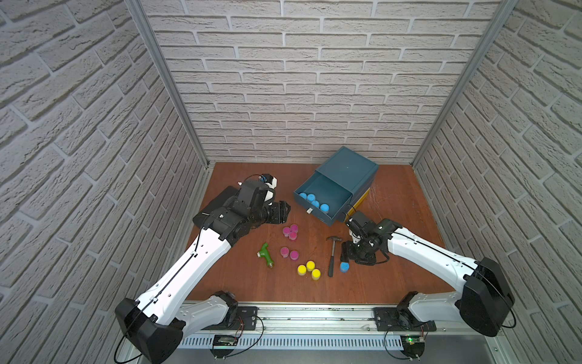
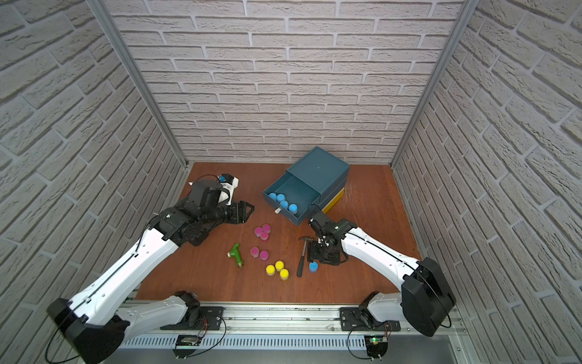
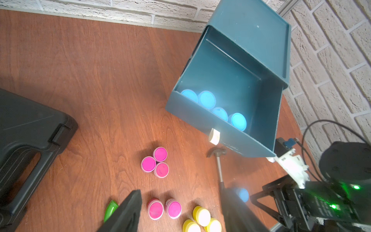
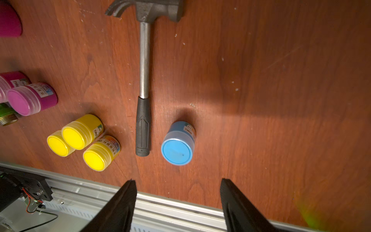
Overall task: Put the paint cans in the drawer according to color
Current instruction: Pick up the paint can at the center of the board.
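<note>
Four blue paint cans (image 1: 313,201) are lined up along the front wall of the pulled-out teal drawer (image 1: 330,187). A fifth blue can (image 4: 177,144) is seen upright on the table (image 1: 409,205) beside the hammer (image 4: 145,60) handle, with five pink cans (image 1: 290,231) and three yellow cans (image 1: 309,270) grouped beyond it. The right gripper (image 4: 178,180) is held just over the fifth blue can, jaws spread and touching nothing; the left gripper (image 3: 180,192) is held near the drawer front, likewise spread and empty.

Seemingly four blue cans (image 1: 315,203) in drawer (image 1: 331,191)
</note>
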Controlling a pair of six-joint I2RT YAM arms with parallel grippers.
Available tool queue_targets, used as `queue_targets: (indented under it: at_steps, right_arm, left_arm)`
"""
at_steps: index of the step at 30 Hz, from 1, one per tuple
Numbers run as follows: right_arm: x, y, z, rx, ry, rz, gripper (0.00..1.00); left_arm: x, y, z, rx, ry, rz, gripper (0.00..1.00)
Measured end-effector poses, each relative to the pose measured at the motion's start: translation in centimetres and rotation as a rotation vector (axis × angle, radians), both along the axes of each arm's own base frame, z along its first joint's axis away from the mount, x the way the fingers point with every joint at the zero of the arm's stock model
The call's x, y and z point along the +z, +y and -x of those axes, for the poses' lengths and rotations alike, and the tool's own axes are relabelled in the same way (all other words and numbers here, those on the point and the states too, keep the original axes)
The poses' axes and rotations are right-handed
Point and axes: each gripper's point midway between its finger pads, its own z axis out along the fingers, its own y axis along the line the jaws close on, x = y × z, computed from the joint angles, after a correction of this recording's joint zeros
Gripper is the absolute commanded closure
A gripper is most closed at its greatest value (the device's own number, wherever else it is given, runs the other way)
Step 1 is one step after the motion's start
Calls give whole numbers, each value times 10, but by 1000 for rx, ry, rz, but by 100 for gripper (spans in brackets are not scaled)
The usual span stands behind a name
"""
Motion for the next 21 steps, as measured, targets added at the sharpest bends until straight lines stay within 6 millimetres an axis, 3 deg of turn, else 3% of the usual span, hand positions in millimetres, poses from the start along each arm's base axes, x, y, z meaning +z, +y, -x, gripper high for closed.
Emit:
queue_targets:
  at_steps: [11, 21]
  right_arm:
    - [-34, 9, 4, 45, 85, 61, 31]
    - [-47, 4, 5, 60, 110, 112, 47]
  left_arm:
    - [4, 1, 1, -2, -3, -1, 32]
    - [3, 1, 2, -2, 0, -3, 32]
